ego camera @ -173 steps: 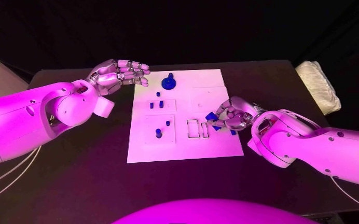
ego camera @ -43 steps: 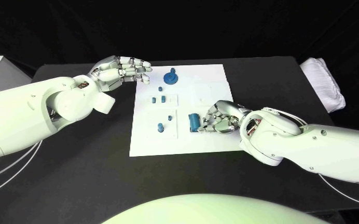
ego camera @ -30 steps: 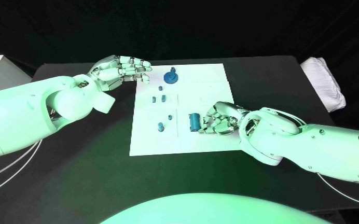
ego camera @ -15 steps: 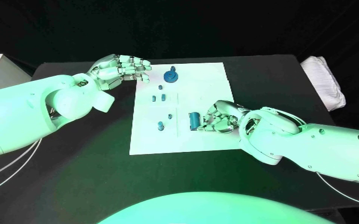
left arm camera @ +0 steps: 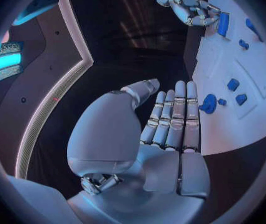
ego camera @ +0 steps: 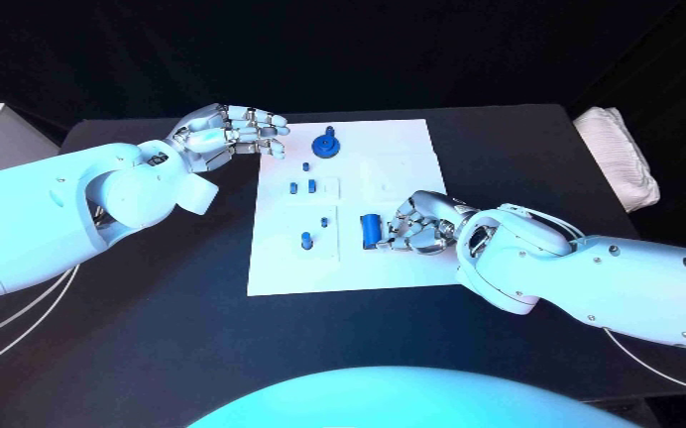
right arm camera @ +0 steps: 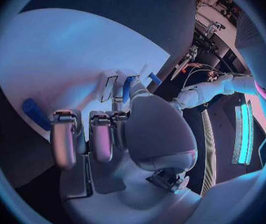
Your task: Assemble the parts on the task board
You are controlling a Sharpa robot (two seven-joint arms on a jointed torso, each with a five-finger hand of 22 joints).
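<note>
Bare task board (ego camera: pixel 407 156) far corner, right robot hand (ego camera: pixel 419 222) crowding slots

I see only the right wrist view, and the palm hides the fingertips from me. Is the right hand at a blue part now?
Observer: Yes. In the head view the right hand has its fingertips against a long blue part on the task board. I cannot tell whether it grips it.
Operator: And what does the left hand do?
Observer: The left hand hovers at the board's far left corner and holds nothing.
Operator: Is any part close to it?
Observer: A round blue part stands on the board just beside that hand's fingertips, not touched.
</note>
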